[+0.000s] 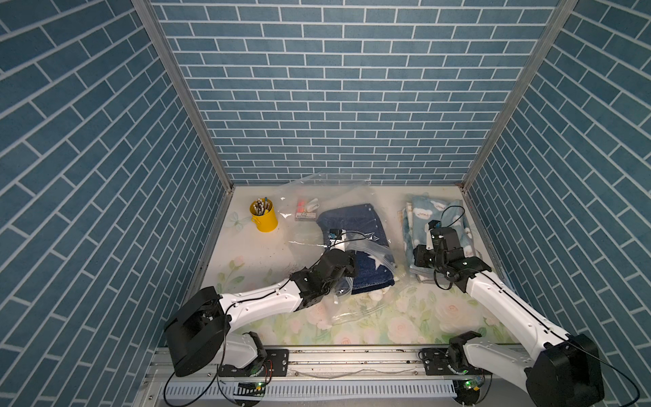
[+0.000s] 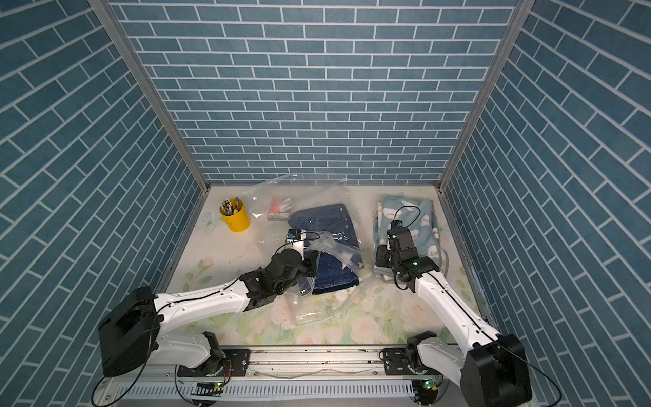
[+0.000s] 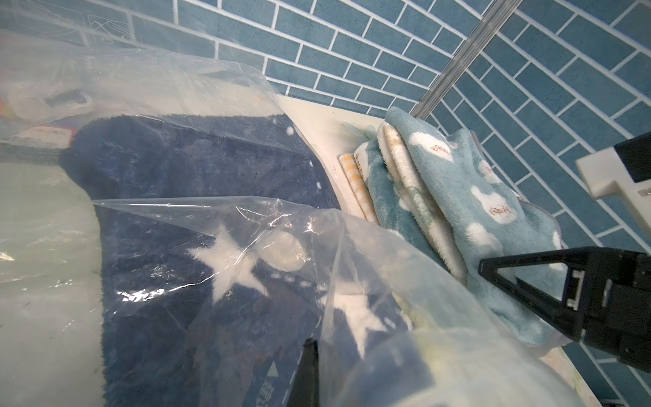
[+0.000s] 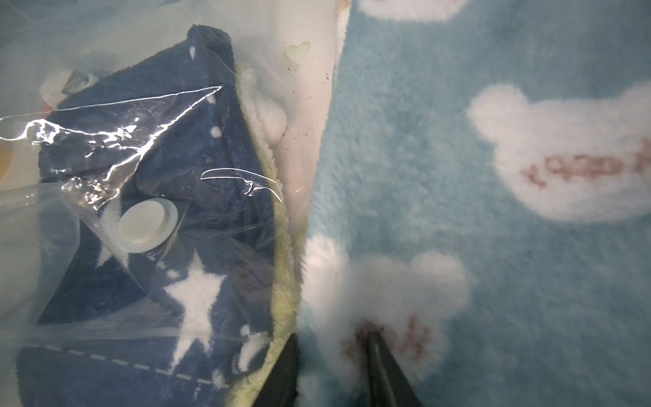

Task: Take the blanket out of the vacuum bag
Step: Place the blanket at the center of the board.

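Note:
The clear, crinkly vacuum bag (image 1: 317,197) (image 2: 281,190) lies mid-table, and its round white valve (image 4: 146,225) (image 3: 281,250) shows in both wrist views. A folded dark blue blanket with white stars (image 1: 352,222) (image 2: 324,218) (image 3: 158,169) (image 4: 158,148) sits inside it. My left gripper (image 1: 347,264) (image 2: 311,262) (image 3: 317,373) is shut on the bag's plastic near its front edge and holds a fold of it up. A light blue cloud-print blanket (image 1: 422,211) (image 2: 405,211) (image 3: 475,197) (image 4: 458,211) lies outside the bag on the right. My right gripper (image 1: 421,259) (image 2: 382,255) (image 4: 333,340) rests on it, jaws apart in the fluff.
A yellow pen cup (image 1: 265,220) (image 2: 236,220) stands at the back left. A small packet and a white clip (image 1: 306,209) lie in the bag's far part. Blue brick walls close in the back and both sides. The light blue blanket sits against the right wall.

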